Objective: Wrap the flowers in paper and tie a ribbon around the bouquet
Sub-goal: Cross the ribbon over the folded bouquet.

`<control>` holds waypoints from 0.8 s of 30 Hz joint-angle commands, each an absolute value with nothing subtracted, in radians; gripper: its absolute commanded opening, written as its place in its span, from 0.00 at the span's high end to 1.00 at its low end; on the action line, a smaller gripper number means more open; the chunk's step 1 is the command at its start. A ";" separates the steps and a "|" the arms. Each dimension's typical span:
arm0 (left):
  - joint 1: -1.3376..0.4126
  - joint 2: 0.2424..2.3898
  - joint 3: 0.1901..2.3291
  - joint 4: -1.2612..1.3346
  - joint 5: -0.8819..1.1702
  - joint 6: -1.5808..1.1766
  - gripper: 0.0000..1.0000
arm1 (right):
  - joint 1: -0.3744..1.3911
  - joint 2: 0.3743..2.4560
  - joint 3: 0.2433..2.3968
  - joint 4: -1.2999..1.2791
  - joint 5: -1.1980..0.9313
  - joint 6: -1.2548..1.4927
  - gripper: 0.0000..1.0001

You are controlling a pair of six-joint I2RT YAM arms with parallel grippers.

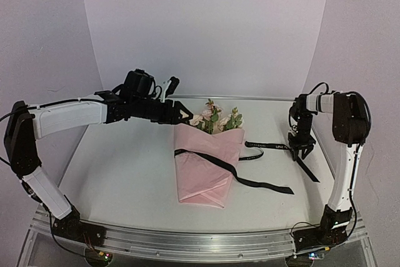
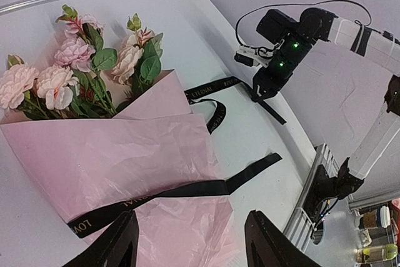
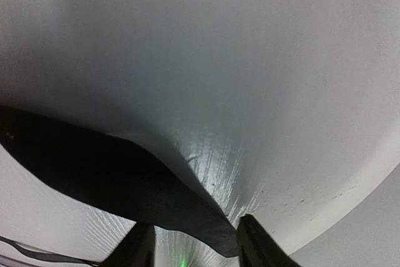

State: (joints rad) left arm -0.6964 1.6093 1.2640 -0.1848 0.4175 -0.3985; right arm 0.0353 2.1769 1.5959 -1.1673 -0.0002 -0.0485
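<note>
The bouquet lies on the white table [image 1: 119, 173]: pale pink and cream flowers [image 1: 215, 119] [image 2: 75, 70] poke out of the top of a cone of pink paper [image 1: 206, 176] [image 2: 106, 154]. A black ribbon [image 1: 215, 161] [image 2: 187, 187] runs across the paper and trails off to the right. My left gripper [image 1: 181, 114] [image 2: 190, 239] hovers open above and to the left of the flowers, holding nothing. My right gripper [image 1: 302, 152] [image 3: 195, 242] is low at the table's right side, its fingers apart, with the ribbon's [image 3: 100, 167] far stretch lying between them.
White walls close in the table at the back and sides. A metal rail [image 1: 187, 242] runs along the near edge, with both arm bases on it. My right arm [image 2: 287, 42] stands close to the right wall.
</note>
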 commanded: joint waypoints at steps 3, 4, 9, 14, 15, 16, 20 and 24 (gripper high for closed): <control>-0.690 1.611 1.319 -0.169 0.435 -0.398 0.40 | 0.037 2.191 1.612 -1.178 0.008 -0.057 1.00; -0.690 1.611 1.319 -0.166 0.438 -0.399 0.40 | 0.036 2.193 1.614 -1.179 0.009 -0.052 1.00; -0.690 1.602 1.313 -0.161 0.443 -0.403 0.40 | 0.036 2.199 1.648 -1.196 0.028 0.000 1.00; -0.690 1.584 1.296 -0.156 0.429 -0.408 0.40 | 0.053 2.076 1.657 -1.222 -0.036 0.177 1.00; -0.690 1.582 1.293 -0.153 0.427 -0.411 0.40 | 0.060 2.038 1.648 -1.223 -0.085 0.206 1.00; -0.690 1.580 1.289 -0.150 0.428 -0.413 0.40 | 0.074 2.011 1.639 -1.219 -0.116 0.246 1.00; -0.690 1.576 1.276 -0.140 0.431 -0.417 0.40 | 0.164 1.924 1.586 -1.190 -0.184 0.395 1.00; -0.690 1.575 1.269 -0.136 0.434 -0.416 0.40 | 0.261 1.840 1.514 -1.092 -0.219 0.560 1.00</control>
State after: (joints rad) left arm -0.6964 1.6093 1.2636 -0.1822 0.4266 -0.4150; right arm 0.1695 1.9324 1.5802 -1.1653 -0.1379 0.3388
